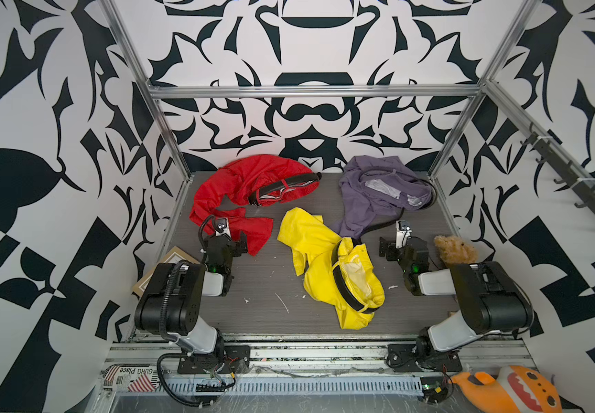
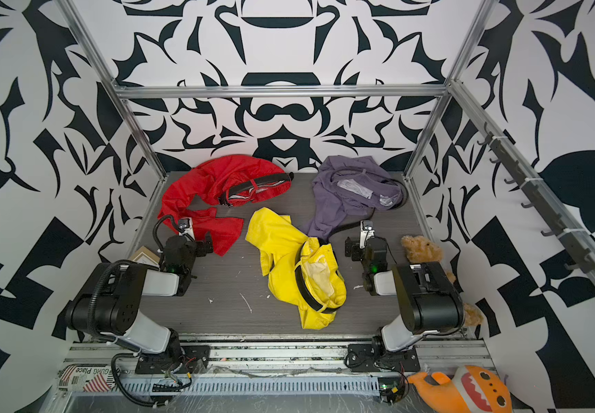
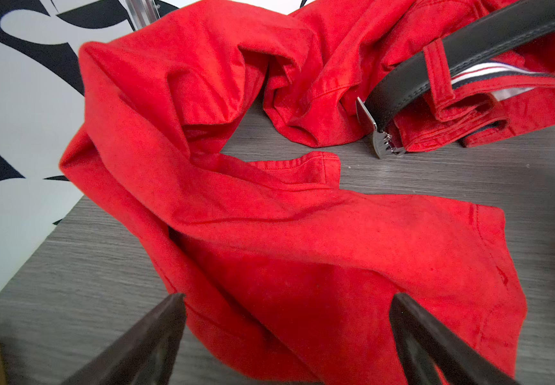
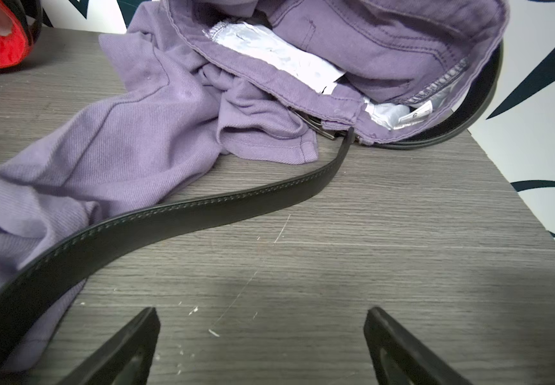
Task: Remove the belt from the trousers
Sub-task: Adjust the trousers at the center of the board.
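Right gripper (image 4: pixel 261 310) and belt (image 4: pixel 203 207) partly off-frame

"GURG Place" on striped packet (image 1: pixel 129 379)

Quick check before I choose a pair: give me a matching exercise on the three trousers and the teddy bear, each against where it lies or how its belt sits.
Things:
1. red trousers
2. yellow trousers
3. purple trousers
4. teddy bear

Place or state:
A. long black belt tail trails across the table toward the right gripper
B. middle of the table
C. right edge, beside the right arm
D. a leg lies just before the left gripper, jaws open

Pairs: 1-D, 2-B, 3-A, 4-C
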